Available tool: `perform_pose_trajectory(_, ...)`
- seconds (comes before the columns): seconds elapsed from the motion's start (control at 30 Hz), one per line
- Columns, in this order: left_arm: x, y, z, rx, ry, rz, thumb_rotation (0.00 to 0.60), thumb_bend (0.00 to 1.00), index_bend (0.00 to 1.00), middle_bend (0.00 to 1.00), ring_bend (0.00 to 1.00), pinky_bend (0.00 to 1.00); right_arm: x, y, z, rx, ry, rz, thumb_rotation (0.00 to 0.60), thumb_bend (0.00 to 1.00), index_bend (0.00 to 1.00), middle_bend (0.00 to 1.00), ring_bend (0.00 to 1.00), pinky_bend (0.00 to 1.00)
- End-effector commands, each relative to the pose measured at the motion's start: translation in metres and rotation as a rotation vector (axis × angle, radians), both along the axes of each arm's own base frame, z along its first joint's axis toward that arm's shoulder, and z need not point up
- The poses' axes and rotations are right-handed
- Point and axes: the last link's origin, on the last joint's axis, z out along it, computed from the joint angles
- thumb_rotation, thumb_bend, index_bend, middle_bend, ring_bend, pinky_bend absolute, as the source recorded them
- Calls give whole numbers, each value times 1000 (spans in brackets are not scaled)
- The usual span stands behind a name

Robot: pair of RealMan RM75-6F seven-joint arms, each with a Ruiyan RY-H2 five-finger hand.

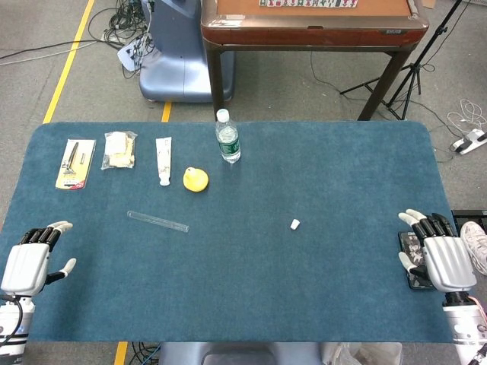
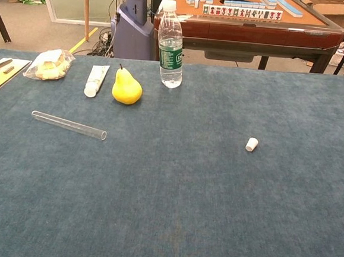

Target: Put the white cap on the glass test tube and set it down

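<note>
The glass test tube [image 1: 157, 221] lies flat on the blue table left of centre; the chest view shows the test tube [image 2: 68, 124] with its open end toward the right. The small white cap [image 1: 294, 223] sits alone right of centre, and in the chest view the cap [image 2: 252, 144] lies on its side. My left hand [image 1: 29, 258] hovers at the table's near left edge, fingers apart, holding nothing. At the near right edge my right hand [image 1: 437, 249] hovers over a dark phone, fingers spread and empty. Neither hand appears in the chest view.
Along the far left lie a carded razor [image 1: 74, 163], a snack packet [image 1: 119, 149], a white tube of cream [image 1: 163, 160], a yellow pear [image 1: 195, 179] and a water bottle [image 1: 227, 137]. A dark phone [image 1: 411, 251] lies under my right hand. A wooden table [image 1: 312, 26] stands beyond.
</note>
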Motion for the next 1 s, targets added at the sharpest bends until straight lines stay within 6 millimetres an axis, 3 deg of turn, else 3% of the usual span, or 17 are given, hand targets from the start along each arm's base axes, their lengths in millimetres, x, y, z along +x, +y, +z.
perform_pose_trajectory(0.03, 0, 0, 0, 0, -1, -2, 600, 199, 250, 240, 272, 198, 4, -3, -3, 24, 12, 22, 600, 284, 210, 189, 184, 136)
perform_pose_trajectory(0.27, 0, -1, -2, -13, -3, -8, 600, 199, 250, 240, 272, 198, 8, -7, -6, 32, 6, 27, 600, 284, 210, 213, 193, 136)
perform_pose_trajectory(0.4, 1, 1, -2, -8, -10, -12, 600, 199, 250, 240, 272, 198, 13, -13, -8, 63, 4, 16, 600, 284, 210, 385, 364, 147)
perform_pose_trajectory(0.6, 1, -1, 0, -3, -10, -18, 600, 199, 250, 240, 272, 198, 29, -39, -18, 163, 44, 39, 600, 286, 210, 696, 746, 391)
perform_pose_trajectory(0.77, 1, -4, 1, 5, -10, -16, 600, 199, 250, 240, 272, 198, 41, -59, -36, 264, 46, 50, 600, 424, 210, 854, 948, 714)
perform_pose_trajectory(0.9, 0, -6, 3, 10, -11, -14, 600, 199, 250, 240, 272, 198, 47, -75, -55, 350, 34, 35, 600, 611, 186, 951, 1000, 896)
perform_pose_trajectory(1.0, 0, -6, 4, 12, -11, -15, 600, 199, 250, 240, 272, 198, 51, -88, -69, 420, 25, 13, 600, 809, 120, 1000, 1000, 990)
